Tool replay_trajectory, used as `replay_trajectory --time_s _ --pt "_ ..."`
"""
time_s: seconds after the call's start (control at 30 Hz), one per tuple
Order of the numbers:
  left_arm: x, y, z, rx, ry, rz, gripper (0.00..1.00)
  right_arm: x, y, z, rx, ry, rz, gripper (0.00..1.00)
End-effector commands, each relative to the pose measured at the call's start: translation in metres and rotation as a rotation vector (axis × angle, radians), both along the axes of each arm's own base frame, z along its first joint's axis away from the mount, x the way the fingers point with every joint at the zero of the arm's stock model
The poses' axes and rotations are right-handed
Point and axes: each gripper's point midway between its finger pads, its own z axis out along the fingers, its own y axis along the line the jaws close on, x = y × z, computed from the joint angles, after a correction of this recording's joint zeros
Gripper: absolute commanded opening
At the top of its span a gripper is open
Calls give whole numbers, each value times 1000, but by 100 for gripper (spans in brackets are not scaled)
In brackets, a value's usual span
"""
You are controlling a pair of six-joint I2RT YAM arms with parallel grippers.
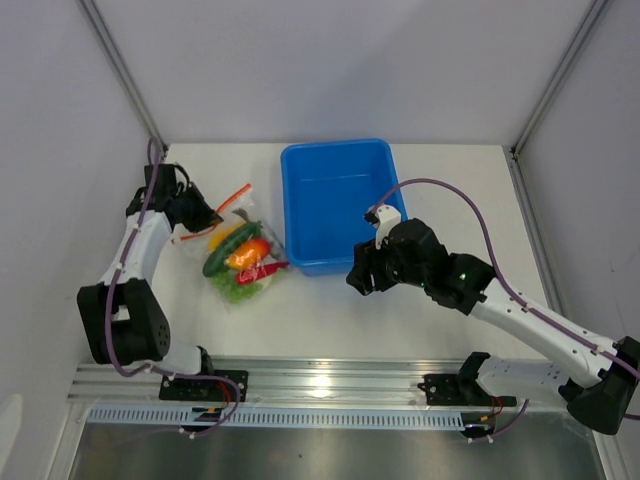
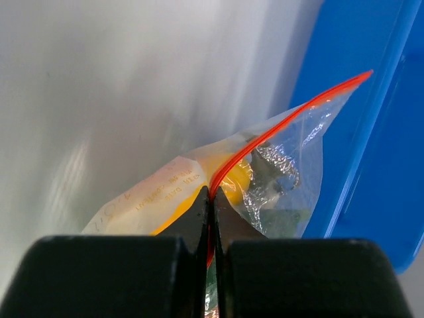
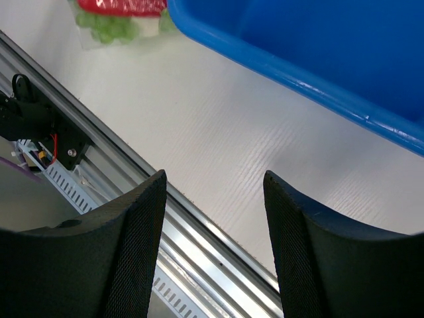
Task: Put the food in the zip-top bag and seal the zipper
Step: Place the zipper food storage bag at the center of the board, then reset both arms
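- A white table (image 1: 330,310) is closed in by pale walls (image 1: 60,150) on the left, back and right. A metal rail (image 1: 330,378) runs along its near edge.
- A blue tub (image 1: 335,149) stands at the middle back. Bare table lies in front of it and to its right. The strip of table between the tub and the left wall is about as wide as the one on the right.
- The zip-top bag (image 1: 232,290) lies in that left strip, just beside the tub's near-left corner. Whether it touches the tub cannot be told.
- The bag is clear and crinkled. The food (image 1: 247,253) shows through it: an orange piece, a long green piece, something yellow, a red piece low on the right and pale green below.
- The zipper (image 1: 238,195) is a thin red-orange line along the bag's back edge. It slants up and away from the pinch point towards the far corner of the mouth.
- The left arm runs back along the left wall and bends right at the wrist. The left gripper (image 1: 205,220) is pinched tight on the zipper strip, its black fingers (image 2: 195,218) pressed together with the red line between them.
- The right arm stretches from the near-right corner towards the middle. The right gripper (image 3: 213,179) hangs over bare table just in front of the tub's near wall, its jaws spread wide and holding nothing.
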Motion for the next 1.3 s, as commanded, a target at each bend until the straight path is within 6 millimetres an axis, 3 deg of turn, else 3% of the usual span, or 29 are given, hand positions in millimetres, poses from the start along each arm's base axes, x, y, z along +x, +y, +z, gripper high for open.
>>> replay_trajectory --time_s 0.0,0.2,0.23,0.37,0.53,0.63,0.67,0.7,0.83,0.9,1.0,1.27 --pt "47 23 36 -5 -147 52 0 4 7 16 34 -35 5 62" --pt "74 73 8 -46 -89 162 1 6 8 9 13 -26 12 62" --pt "77 74 8 -66 -97 149 1 6 8 9 12 -28 15 63" --pt "78 87 -26 -64 -18 165 0 9 9 3 -7 -23 22 63" --pt "62 87 -48 -89 -33 212 1 13 9 3 -17 -26 24 63" --pt "62 88 -36 -71 -87 221 16 14 12 3 -12 -20 29 63" --pt "54 86 -44 -73 -76 224 23 13 12 1 -13 -14 30 63" --pt "54 88 -35 -58 -107 237 41 13 13 -1 -13 -4 29 63" --pt "43 90 -38 -38 -106 268 62 10 12 -4 -13 10 33 63" --pt "39 91 -35 -25 -114 284 99 10 11 0 -13 7 33 63" --pt "34 97 -26 20 -136 305 100 8 9 5 -16 2 33 63" --pt "16 108 52 157 -290 324 99 6 3 2 -4 15 2 63"
